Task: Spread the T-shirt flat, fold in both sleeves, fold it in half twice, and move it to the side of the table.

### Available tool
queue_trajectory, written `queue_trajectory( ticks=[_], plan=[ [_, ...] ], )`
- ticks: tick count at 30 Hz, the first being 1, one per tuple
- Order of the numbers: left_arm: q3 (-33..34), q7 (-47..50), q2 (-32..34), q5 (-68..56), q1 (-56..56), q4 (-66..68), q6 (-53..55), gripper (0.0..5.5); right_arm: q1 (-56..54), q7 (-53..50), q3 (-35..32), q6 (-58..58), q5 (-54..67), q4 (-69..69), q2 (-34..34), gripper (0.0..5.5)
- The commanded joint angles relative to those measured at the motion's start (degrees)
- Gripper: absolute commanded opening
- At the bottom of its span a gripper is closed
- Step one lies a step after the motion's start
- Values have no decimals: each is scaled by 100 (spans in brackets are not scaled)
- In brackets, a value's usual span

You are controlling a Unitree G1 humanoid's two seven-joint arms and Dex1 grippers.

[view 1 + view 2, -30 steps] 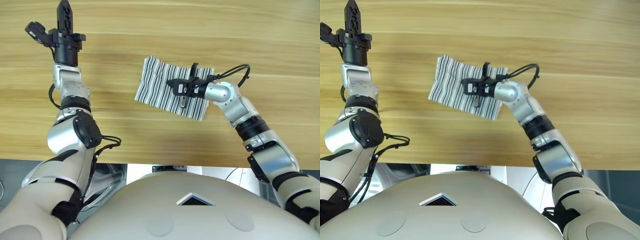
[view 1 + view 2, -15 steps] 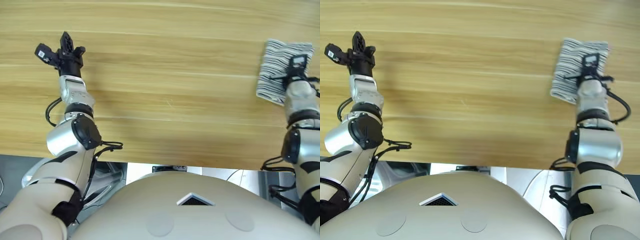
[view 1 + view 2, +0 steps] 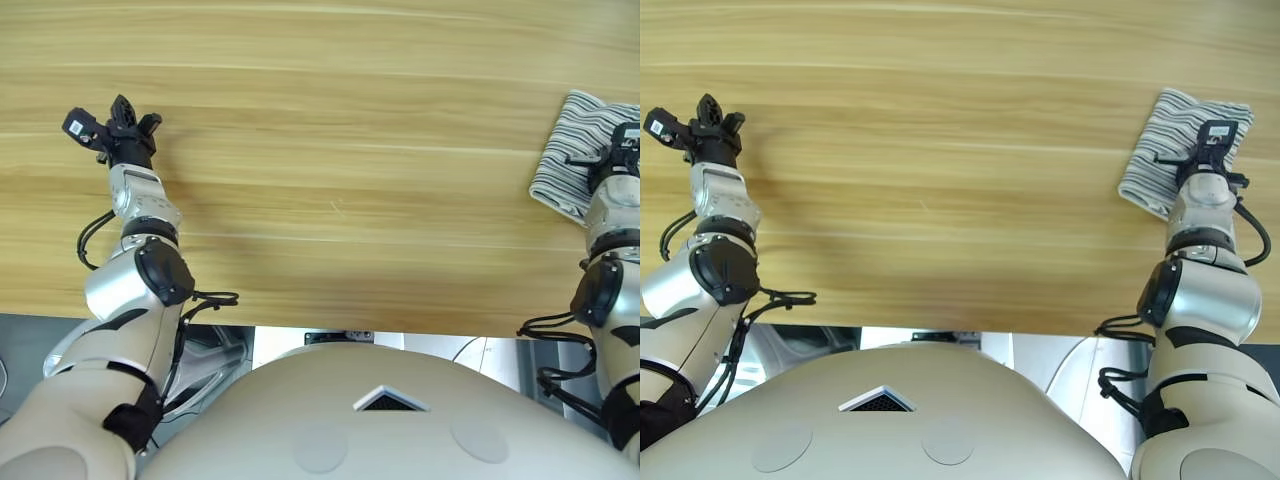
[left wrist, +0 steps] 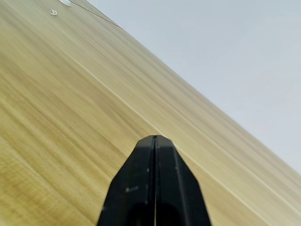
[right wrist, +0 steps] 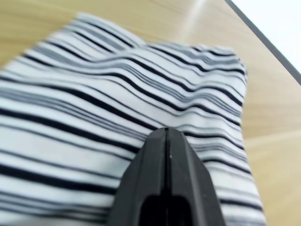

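The striped T-shirt (image 3: 1165, 130) lies folded into a small rectangle at the far right side of the wooden table (image 3: 340, 150). My right gripper (image 3: 1217, 135) is shut, its closed tips over the shirt's right half (image 5: 94, 122); no cloth shows between the fingers (image 5: 166, 141). I cannot tell whether the tips touch the cloth. My left gripper (image 3: 125, 108) is shut and holds nothing, low over the bare wood at the table's left side, far from the shirt. In the left wrist view its closed fingers (image 4: 154, 155) point along the tabletop.
Bare wood spans the stretch between the two arms. The table's front edge (image 3: 350, 325) runs close to the robot. The far table edge (image 4: 197, 94) lies ahead of the left gripper, and another edge (image 5: 263, 40) sits just past the shirt.
The right gripper took the shirt from the table's middle to the far right side, then drew back a little. The left arm pulled back from the far left toward the robot.
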Motion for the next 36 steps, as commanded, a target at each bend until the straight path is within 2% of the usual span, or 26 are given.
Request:
queue_trajectory(
  ticks=[1,4,8,12,14,17,19,21,22,23,24,25,26,27,28,29,31,33,34,36],
  plan=[
    [-26,83,24,147,48,26,-79,0,-375,549,-185,-679,216,-282,-72,3],
    [-62,77,-2,223,40,23,-129,0,-494,1091,-302,-1321,433,-731,-106,3],
    [-51,52,-51,282,8,26,-140,0,-257,1643,-214,-1866,653,-2078,47,3],
    [-181,-31,-121,438,-16,2,-243,0,358,1714,487,-1869,339,-4218,604,3],
    [-339,-5,-179,620,-28,1,-336,0,404,564,1328,-1795,-1416,-4451,794,3],
    [-674,266,-255,1051,11,-8,-669,0,-92,-1700,2798,-984,-3953,-3697,1125,3],
    [-923,577,-271,1381,37,0,-878,0,-416,-2662,3266,-732,-4585,-3032,1367,3],
    [-1124,792,-283,1642,35,14,-989,0,-621,-3446,3317,-972,-4641,-2586,1580,3],
    [-1176,859,-284,1709,28,21,-1013,0,-650,-3212,2870,-1625,-3850,-2353,1837,3],
    [-1207,914,-285,1754,23,27,-1029,0,-664,-2535,2286,-2193,-2722,-2157,2164,3],
    [-1212,956,-282,1781,19,32,-1032,0,-726,-654,1082,-1754,-460,-2318,2774,3],
    [-1218,981,-274,1793,16,35,-1032,0,-890,1072,-91,-737,1520,-2393,3209,3],
    [-1222,987,-272,1794,14,35,-1035,0,-1235,2488,-1516,1143,3280,-2092,3282,3],
    [-1222,973,-270,1785,7,34,-1033,0,-1513,3300,-2534,2585,4382,-1705,3216,3],
    [-1221,948,-266,1774,-2,34,-1026,0,-1660,3331,-2907,2958,4627,-1308,3133,3],
    [-1212,916,-263,1758,-16,36,-1002,0,-1678,3111,-2759,2796,4351,-1031,3103,3],
    [-1195,862,-254,1730,-38,38,-960,0,-1411,2297,-1627,1092,3032,-931,3164,3],
    [-1192,847,-236,1724,-55,42,-921,0,-1043,277,225,-665,668,-893,2991,3],
    [-1203,863,-219,1735,-59,47,-902,0,-966,-1156,1317,-981,-741,-870,2820,3],
    [-1265,967,-184,1799,-71,49,-904,0,-960,-3073,2718,-987,-2510,-757,2624,3]
  ],
)
